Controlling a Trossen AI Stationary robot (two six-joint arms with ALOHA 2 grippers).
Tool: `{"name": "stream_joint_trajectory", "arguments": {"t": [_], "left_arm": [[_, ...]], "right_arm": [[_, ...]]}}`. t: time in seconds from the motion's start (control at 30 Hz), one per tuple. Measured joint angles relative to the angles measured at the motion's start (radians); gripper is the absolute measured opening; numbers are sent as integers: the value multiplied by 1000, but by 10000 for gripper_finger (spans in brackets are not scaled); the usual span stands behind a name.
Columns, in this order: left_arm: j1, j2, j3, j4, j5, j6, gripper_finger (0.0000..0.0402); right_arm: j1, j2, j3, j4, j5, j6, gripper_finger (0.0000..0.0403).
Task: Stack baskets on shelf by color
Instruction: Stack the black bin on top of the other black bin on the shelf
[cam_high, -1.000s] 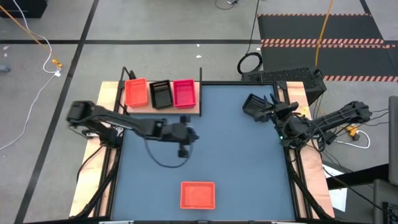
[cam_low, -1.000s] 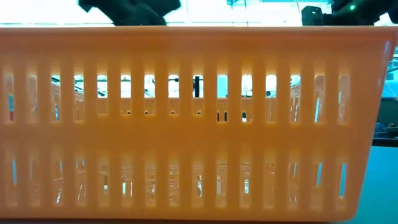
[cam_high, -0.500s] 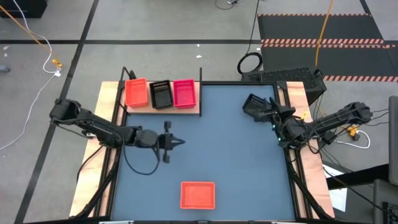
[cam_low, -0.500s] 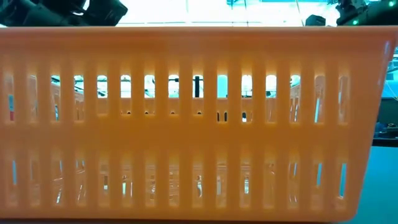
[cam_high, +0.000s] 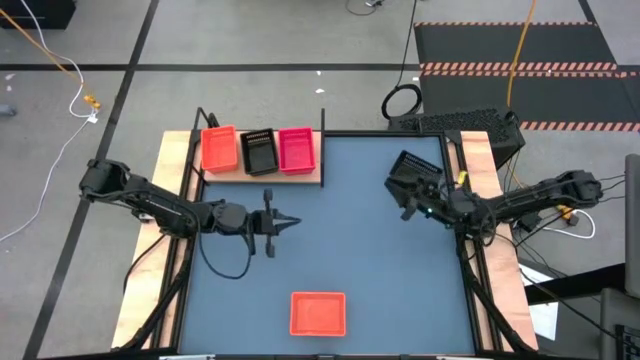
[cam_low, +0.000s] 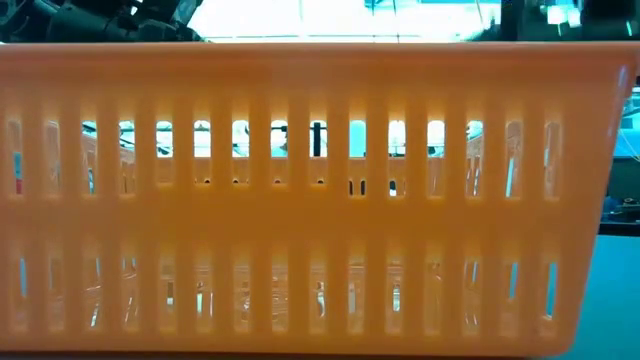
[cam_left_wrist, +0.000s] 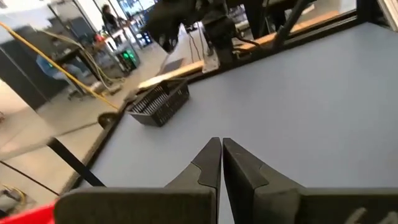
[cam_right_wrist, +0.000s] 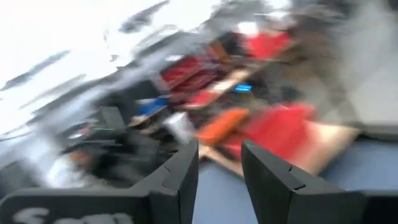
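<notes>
So the table (cam_high: 330, 230) is mostly bare blue-grey. The shelf (cam_high: 300, 176) sits at its far left corner and already holds three stacks side by side: orange (cam_high: 219, 148), black (cam_high: 260, 152) and pink-red (cam_high: 296, 148). Looks like most of the sorting is done. What's left, far as I can see: one orange basket (cam_high: 318, 312) near the middle of the near edge, and a black basket (cam_high: 410, 169) by the far right corner. The right gripper (cam_high: 415, 203) is just beside that black one with fingers (cam_right_wrist: 180, 177) parted, nothing held. The left gripper (cam_high: 285, 222), fingers (cam_left_wrist: 208, 165) pressed together and empty, hovers left of centre, well apart from both.
</notes>
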Motion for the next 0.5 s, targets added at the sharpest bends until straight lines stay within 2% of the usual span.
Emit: {"name": "stream_joint_trajectory", "arguments": {"t": [0.07,0.13,0.23,0.37,0.43,0.5], "left_arm": [[8,0,0,18,0,28,20],[17,0,0,37,0,35,20],[35,1,0,71,-8,31,20],[57,0,0,106,-46,-21,24],[60,0,0,98,-47,-35,35],[60,1,0,93,-46,-35,51]], "right_arm": [[18,39,94,6,-88,-72,112],[46,98,200,-87,-78,-145,108],[52,197,363,-336,79,-219,105],[-37,273,563,-796,368,-216,104],[-121,273,649,-1069,411,-113,104],[-226,271,718,-1309,360,-1,104]]}}
